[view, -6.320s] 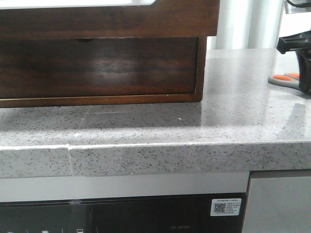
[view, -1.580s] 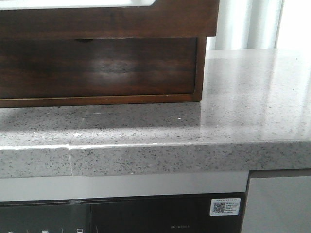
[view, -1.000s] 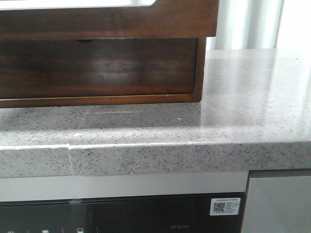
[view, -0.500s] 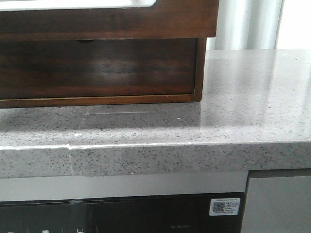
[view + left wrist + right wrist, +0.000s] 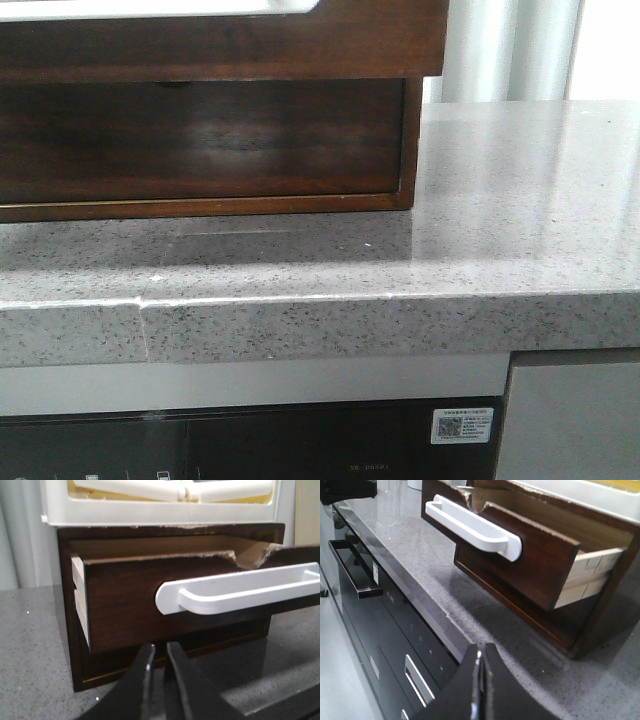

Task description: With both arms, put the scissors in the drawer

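Drawer (image 5: 150, 600) pulled out over countertop (image 5: 500, 200) edge; left gripper (image 5: 159, 665) narrowly parted, right gripper (image 5: 480, 665) closed, empty.

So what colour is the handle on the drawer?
White. The handle on the dark brown drawer shows best in the left wrist view.

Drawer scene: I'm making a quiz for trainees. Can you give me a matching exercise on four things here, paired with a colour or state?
Things:
1. drawer
2. drawer handle
3. countertop
4. right gripper

States:
A. speckled grey
B. shut, holding nothing
C. pulled out, dark brown
D. white

Pairs: 1-C, 2-D, 3-A, 4-B
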